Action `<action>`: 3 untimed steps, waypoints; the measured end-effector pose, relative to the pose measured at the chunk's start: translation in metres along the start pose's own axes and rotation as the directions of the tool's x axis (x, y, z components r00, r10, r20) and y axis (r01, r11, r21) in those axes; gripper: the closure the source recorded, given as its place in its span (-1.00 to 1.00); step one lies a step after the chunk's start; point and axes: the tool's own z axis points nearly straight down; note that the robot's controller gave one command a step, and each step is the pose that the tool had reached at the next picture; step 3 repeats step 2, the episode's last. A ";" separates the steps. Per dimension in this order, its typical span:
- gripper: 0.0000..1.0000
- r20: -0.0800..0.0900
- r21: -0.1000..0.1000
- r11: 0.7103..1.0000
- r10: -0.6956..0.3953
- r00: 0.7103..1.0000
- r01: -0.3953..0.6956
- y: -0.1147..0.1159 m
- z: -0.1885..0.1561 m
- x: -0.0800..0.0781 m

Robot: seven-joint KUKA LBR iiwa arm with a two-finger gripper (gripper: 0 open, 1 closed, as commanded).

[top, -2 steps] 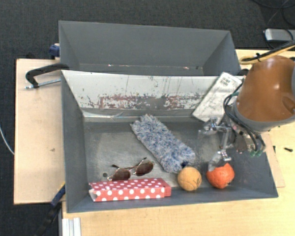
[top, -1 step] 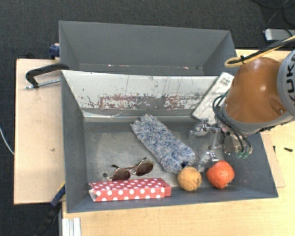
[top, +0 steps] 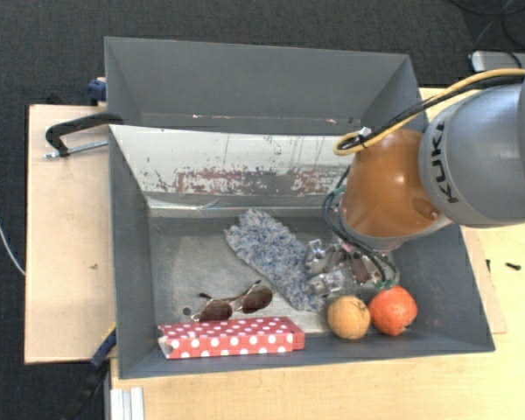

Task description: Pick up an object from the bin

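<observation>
Down low in the bin [top: 245, 86], the metal fingers [top: 331, 274] sit at the edge of a blue-grey knitted cloth [top: 267, 245]. Whether they are apart or together cannot be told. The cloth spreads from beneath them toward the view's left. It looks soft, light and floppy, so a raised fold seems the best hold. Just in front of them lie a tan round fruit [top: 348, 317] and an orange round fruit [top: 392, 311]. The grey arm [top: 481, 160] shows the letters "KU".

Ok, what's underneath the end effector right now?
The end effector sits over the right end of the blue-grey knitted cloth, just behind the tan round fruit and the orange fruit. Whatever lies directly beneath it is covered by the arm.
</observation>
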 end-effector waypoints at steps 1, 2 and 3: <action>1.00 0.000 0.000 1.000 0.000 1.000 0.000 0.000 0.000 0.000; 1.00 0.011 0.000 1.000 0.023 1.000 -0.023 0.008 -0.130 -0.010; 1.00 0.011 0.000 1.000 0.023 1.000 -0.023 0.008 -0.130 -0.010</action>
